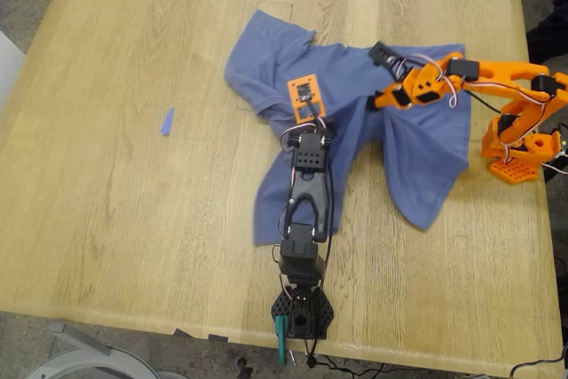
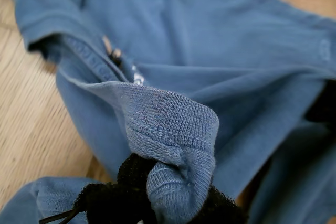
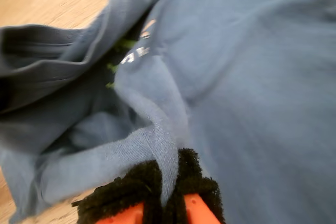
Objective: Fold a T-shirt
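While it lies crumpled near the middle of the light wooden surface (image 1: pixel 115 219), the slate-blue cotton T-shirt (image 1: pixel 417 139) stretches its long axis roughly across the exterior view, from a sleeve at upper left toward a straight hem at the right. Two loose flaps trail down toward the near edge, so no clear top or bottom can be told.

In the first wrist view the ribbed crew neck (image 2: pixel 173 129) is bunched and pinched in the black-padded first end effector (image 2: pixel 157 198), which is clamped on it. That black-tipped end effector (image 1: pixel 383 53) sits on the black arm at the table's near edge.

The orange second end effector (image 3: pixel 168 195), on the orange arm, is closed narrowly on a raised fold of the T-shirt (image 3: pixel 252 77) near its middle (image 1: pixel 306 99).

A small blue scrap (image 1: pixel 167 122) lies well apart, toward the exterior view's left.
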Robot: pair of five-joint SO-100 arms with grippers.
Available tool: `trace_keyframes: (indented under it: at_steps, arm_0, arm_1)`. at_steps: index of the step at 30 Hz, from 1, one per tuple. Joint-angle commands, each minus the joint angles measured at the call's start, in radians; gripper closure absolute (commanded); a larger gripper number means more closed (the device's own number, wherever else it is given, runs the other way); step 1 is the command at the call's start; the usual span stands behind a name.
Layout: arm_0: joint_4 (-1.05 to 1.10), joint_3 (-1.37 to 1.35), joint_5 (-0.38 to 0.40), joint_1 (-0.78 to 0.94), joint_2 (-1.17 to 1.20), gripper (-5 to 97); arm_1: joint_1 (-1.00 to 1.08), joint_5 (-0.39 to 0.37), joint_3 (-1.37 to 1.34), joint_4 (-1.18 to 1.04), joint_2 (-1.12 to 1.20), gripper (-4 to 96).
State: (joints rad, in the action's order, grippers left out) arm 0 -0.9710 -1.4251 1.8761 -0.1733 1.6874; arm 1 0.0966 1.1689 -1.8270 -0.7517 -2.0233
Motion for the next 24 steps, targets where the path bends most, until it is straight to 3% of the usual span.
trace_keyframes:
  at_steps: [1, 24]
  arm_0:
    - [-0.002, 0.195, 0.003, -0.064, -0.029, 92]
    - [-0.023, 0.896, 0.009, -0.399, -0.606, 92]
  arm_1:
    - [0.051, 0.006, -0.02, 0.041, -0.083, 91.5]
    - [0.353, -0.003, -0.353, 0.437, -0.175, 91.5]
